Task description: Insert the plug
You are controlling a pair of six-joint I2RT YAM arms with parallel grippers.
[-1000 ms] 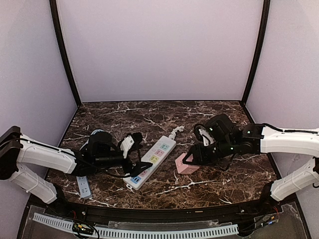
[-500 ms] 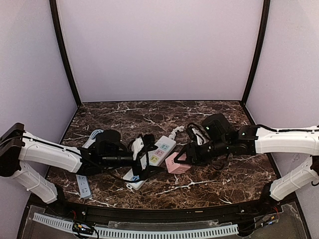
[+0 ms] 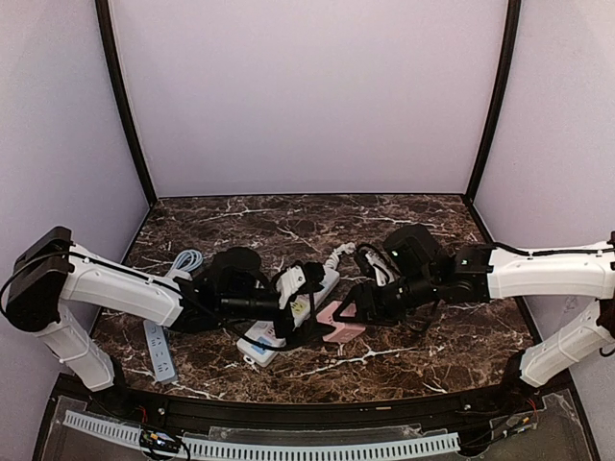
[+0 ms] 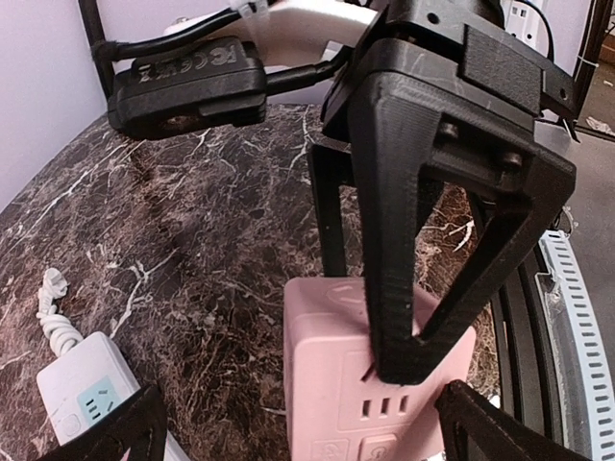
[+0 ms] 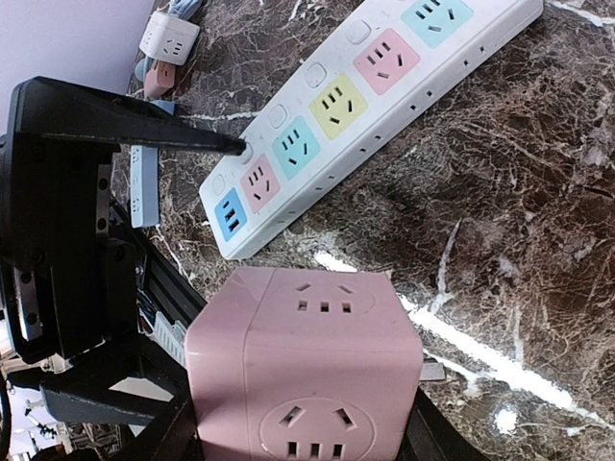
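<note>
**Pink cube clamped in the right gripper, beside the white strip**

The right gripper (image 3: 351, 307) is clenched on the pink socket cube (image 5: 303, 375), with one black finger (image 4: 389, 240) pressed down each of two opposite sides. The cube sits at the fingertips, tilted and low over the marble; whether it touches the surface cannot be told. One socket face looks back at the right wrist and another looks up. The side toward the left wrist carries three slots. No prongs show, so which way its plug side points cannot be told.

The white power strip (image 3: 288, 317) lies flat just ahead of the cube. Its long axis runs diagonally from near-left to far-right. The coloured sockets face up, the blue end lies nearest the arm bases, and the coiled cord leaves the far end.

The left gripper (image 3: 306, 307) is released and empty, its jaws spread wide over the strip's middle. One fingertip overlaps the row of switches in the right wrist view, but is well above it. It faces the right gripper, cube between them.

The table (image 3: 413, 226) is dark veined marble, boxed by lilac walls (image 3: 307, 96) and black corner posts (image 3: 123, 106). Beyond both grippers the marble runs bare to the back wall. Behind the left gripper lie a blue-grey strip (image 3: 159, 351) and a small white adapter (image 5: 169, 36). A perforated rail (image 3: 288, 448) edges the near side.
</note>
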